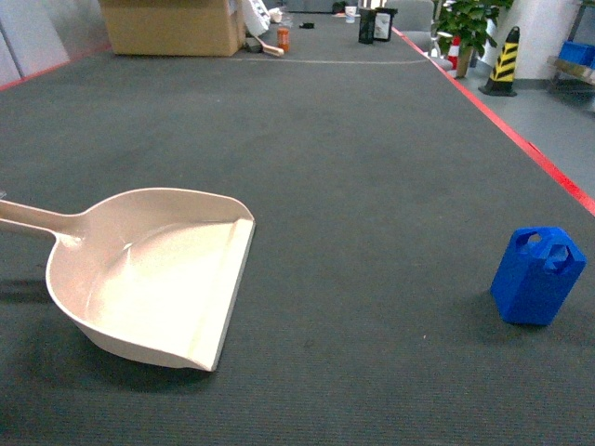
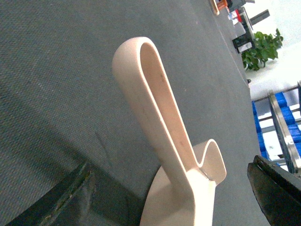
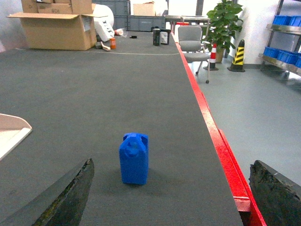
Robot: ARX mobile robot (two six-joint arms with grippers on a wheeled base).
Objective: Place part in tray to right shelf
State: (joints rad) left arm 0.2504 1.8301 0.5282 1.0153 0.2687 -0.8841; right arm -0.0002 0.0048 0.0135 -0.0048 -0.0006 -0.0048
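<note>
The cream tray (image 1: 158, 279) lies on the dark mat at the left, its handle (image 1: 33, 218) pointing left and its flat lip facing right. The blue part (image 1: 537, 276) stands upright on the mat at the right, well apart from the tray. No gripper shows in the head view. My left gripper (image 2: 171, 197) is open, its fingers (image 2: 70, 197) wide on either side of the tray's handle (image 2: 150, 94) without touching it. My right gripper (image 3: 171, 197) is open and empty, with the part (image 3: 134, 157) standing a short way ahead between its fingers (image 3: 275, 195).
A red edge strip (image 1: 521, 139) runs along the mat's right side, with grey floor beyond. A steel shelf with blue crates (image 3: 282, 26) stands far right. A cardboard box (image 1: 172, 26), small bottles, a chair (image 3: 193, 42), a plant and a striped cone (image 1: 504, 60) sit at the back.
</note>
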